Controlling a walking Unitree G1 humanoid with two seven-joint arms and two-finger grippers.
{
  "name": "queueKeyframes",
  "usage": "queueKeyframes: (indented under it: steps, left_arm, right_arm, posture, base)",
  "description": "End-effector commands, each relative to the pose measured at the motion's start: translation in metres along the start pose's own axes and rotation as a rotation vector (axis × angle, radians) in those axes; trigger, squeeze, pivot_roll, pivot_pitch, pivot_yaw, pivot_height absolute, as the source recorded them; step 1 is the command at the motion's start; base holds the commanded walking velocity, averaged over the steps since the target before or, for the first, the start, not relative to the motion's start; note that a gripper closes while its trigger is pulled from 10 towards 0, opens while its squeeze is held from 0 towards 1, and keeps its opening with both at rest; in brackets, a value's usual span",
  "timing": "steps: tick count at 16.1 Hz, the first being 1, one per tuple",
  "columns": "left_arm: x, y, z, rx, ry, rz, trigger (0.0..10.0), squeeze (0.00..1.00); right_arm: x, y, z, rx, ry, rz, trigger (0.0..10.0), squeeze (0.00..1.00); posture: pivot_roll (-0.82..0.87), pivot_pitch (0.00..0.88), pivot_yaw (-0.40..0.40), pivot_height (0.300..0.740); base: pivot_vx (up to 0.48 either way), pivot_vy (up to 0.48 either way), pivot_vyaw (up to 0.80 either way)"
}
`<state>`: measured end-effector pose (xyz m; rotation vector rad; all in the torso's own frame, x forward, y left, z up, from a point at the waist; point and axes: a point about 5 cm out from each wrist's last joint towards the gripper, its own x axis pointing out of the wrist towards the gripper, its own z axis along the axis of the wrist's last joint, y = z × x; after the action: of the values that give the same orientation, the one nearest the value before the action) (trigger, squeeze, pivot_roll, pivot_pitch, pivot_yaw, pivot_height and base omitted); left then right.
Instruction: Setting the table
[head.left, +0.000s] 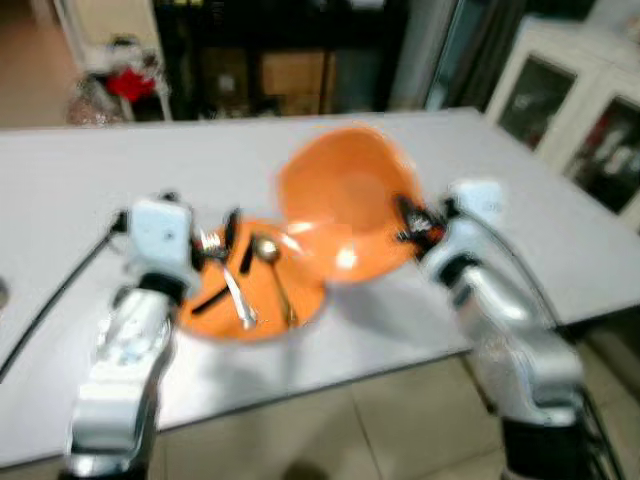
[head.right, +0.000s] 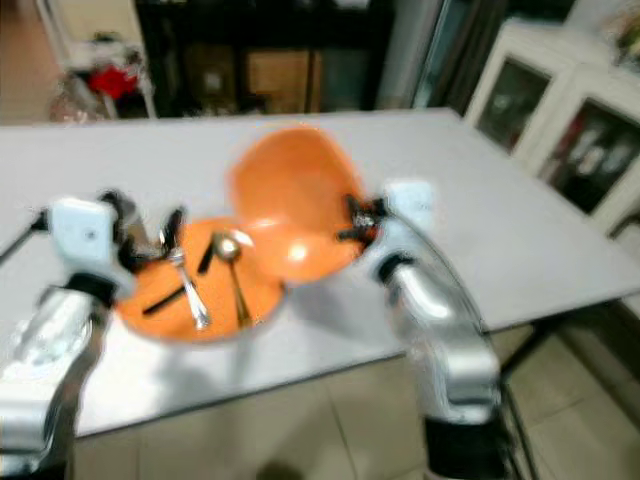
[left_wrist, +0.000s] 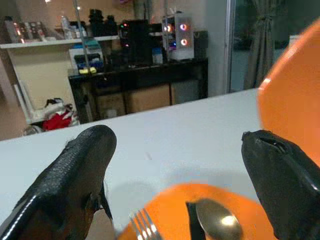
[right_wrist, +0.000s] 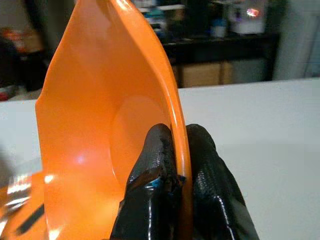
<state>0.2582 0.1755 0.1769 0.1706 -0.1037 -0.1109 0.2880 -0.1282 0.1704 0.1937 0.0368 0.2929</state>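
I see my right gripper (right_wrist: 172, 165) pinching the rim of 1 orange bowl (head.left: 345, 200), which hangs tilted above the white table (head.left: 80, 190). My left gripper (left_wrist: 180, 165), fingers spread wide and holding nothing, sits beside an orange plate (head.left: 265, 320) carrying a fork (head.left: 235, 295), a spoon (head.left: 268, 250) and dark utensils. The bowl's lower edge overlaps the plate; I judge it could slip from this thin pinch or knock the cutlery.

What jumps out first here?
The orange bowl, tilted up above the white table, pinched by its rim in the right gripper. Beside it, an orange plate holds a fork and spoon, the open left gripper poised over it.
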Motion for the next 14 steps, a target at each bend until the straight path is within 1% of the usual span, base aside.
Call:
queueKeyframes:
  steps: [1, 3, 5, 9, 12, 14]
  left_arm:
    - [-0.002, 0.006, 0.002, 0.026, 0.003, 0.008, 10.0, 0.00]
    - [-0.004, 0.005, 0.000, 0.029, 0.016, -0.014, 10.0, 0.00]
    - [-0.008, 0.006, 0.003, 0.027, 0.006, -0.030, 10.0, 0.00]
    - [-0.009, 0.009, 0.006, 0.041, 0.004, -0.031, 10.0, 0.00]
    - [-0.013, 0.013, 0.011, 0.058, -0.002, -0.034, 10.0, 0.00]
    - [-0.013, 0.017, 0.014, 0.063, -0.005, -0.027, 10.0, 0.00]
  right_arm:
    - [0.003, 0.013, 0.011, 0.014, -0.059, 0.059, 10.0, 0.00]
    - [0.001, 0.015, 0.010, 0.019, -0.055, 0.065, 10.0, 0.00]
    - [-0.001, 0.017, 0.008, 0.033, -0.050, 0.075, 10.0, 0.00]
    - [-0.002, 0.020, 0.008, 0.049, -0.063, 0.092, 10.0, 0.00]
    - [-0.005, 0.023, 0.025, 0.118, -0.178, 0.115, 10.0, 0.00]
    - [-0.009, 0.031, 0.033, 0.153, -0.223, 0.181, 10.0, 0.00]
  posture:
    - [0.09, 0.000, -0.055, 0.740]
    - [0.09, 0.000, -0.050, 0.740]
    - [0.10, 0.000, -0.046, 0.740]
    - [0.10, 0.000, -0.044, 0.740]
    - [0.11, 0.000, -0.043, 0.740]
    - [0.11, 0.000, -0.043, 0.740]
  base:
    - [0.000, 0.000, 0.00]
    - [0.000, 0.000, 0.00]
    - [0.000, 0.437, 0.00]
    - [0.000, 0.480, 0.00]
    - [0.000, 0.480, 0.00]
    - [0.000, 0.480, 0.00]
